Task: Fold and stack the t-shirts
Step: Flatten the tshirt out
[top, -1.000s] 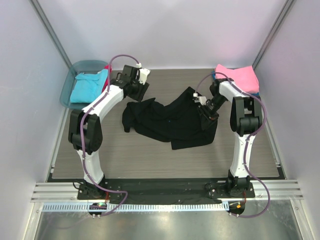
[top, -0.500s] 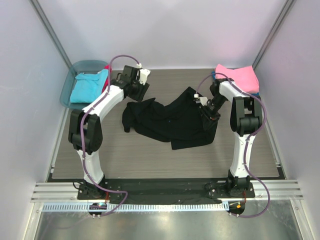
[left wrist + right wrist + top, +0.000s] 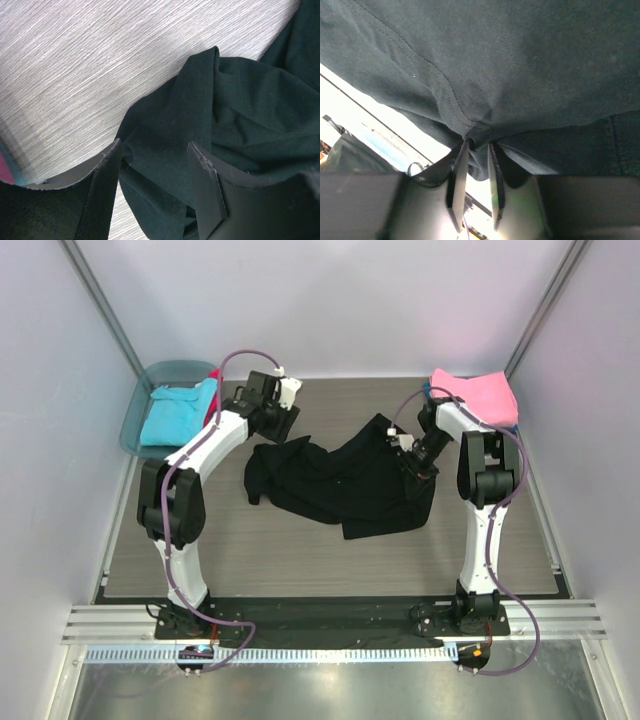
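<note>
Overhead, the grey wood-grain tabletop point(image 3: 300, 560) takes up most of the enclosure floor. The black t-shirt point(image 3: 340, 485) lies crumpled and unfolded near its middle, between the two arms, spread wider toward the right and bunched into folds toward the left.

Left arm point(image 3: 200, 455) reaches from its base toward the far left edge of the shirt. Right arm point(image 3: 485, 490) stands tall and bends back inward over the shirt's far right part.

Teal tub point(image 3: 135, 415) sits at the far left corner, well apart from the black shirt. A turquoise t-shirt point(image 3: 172, 418) lies folded inside it, with a sliver of red cloth point(image 3: 211, 405) showing at its right edge. A pink t-shirt point(image 3: 478, 395) lies at the far right corner, partly behind the right arm's upper link.

Left end effector point(image 3: 156, 185): jaws set wide apart, holding nothing, hovering over a fold at the shirt's edge, with bare tabletop just beyond. Contact with the cloth cannot be told from the wrist view.

Right end effector point(image 3: 476, 185): jaws nearly together, clamped on a pinch of the black shirt. The cloth gathers into a pucker at the fingers point(image 3: 460, 185) and stretches away from them, a stitched seam running past the grip.
</note>
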`<control>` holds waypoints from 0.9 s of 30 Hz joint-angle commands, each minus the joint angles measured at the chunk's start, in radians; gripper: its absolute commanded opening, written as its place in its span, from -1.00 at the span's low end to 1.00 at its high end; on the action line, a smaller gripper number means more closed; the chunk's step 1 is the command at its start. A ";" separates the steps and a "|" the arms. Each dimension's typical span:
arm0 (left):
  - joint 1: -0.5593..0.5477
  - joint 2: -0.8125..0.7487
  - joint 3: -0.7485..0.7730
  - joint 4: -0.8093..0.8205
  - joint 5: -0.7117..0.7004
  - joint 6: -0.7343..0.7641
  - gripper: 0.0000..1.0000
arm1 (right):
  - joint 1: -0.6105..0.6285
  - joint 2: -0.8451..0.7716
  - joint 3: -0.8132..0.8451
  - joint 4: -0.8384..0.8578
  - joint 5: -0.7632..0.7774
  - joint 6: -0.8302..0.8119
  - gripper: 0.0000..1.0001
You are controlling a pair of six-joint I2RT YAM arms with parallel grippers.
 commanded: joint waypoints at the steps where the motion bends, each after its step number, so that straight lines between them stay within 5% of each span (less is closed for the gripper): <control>1: -0.007 -0.029 0.000 0.026 -0.011 0.012 0.14 | 0.006 0.005 0.038 -0.011 0.006 0.020 -0.52; 4: -0.007 -0.029 0.002 0.025 -0.013 0.014 0.14 | 0.007 -0.018 0.050 -0.005 0.018 0.024 -0.98; 7: -0.007 -0.035 0.003 0.020 -0.016 0.018 0.14 | 0.015 -0.082 0.116 0.000 0.059 0.019 -0.97; 16: -0.005 -0.066 -0.004 -0.021 -0.033 0.092 0.11 | 0.019 -0.095 0.690 -0.091 -0.015 -0.007 -0.98; 27: -0.008 -0.064 -0.089 -0.037 -0.097 0.279 0.37 | 0.010 -0.015 0.762 0.178 0.009 0.142 -0.98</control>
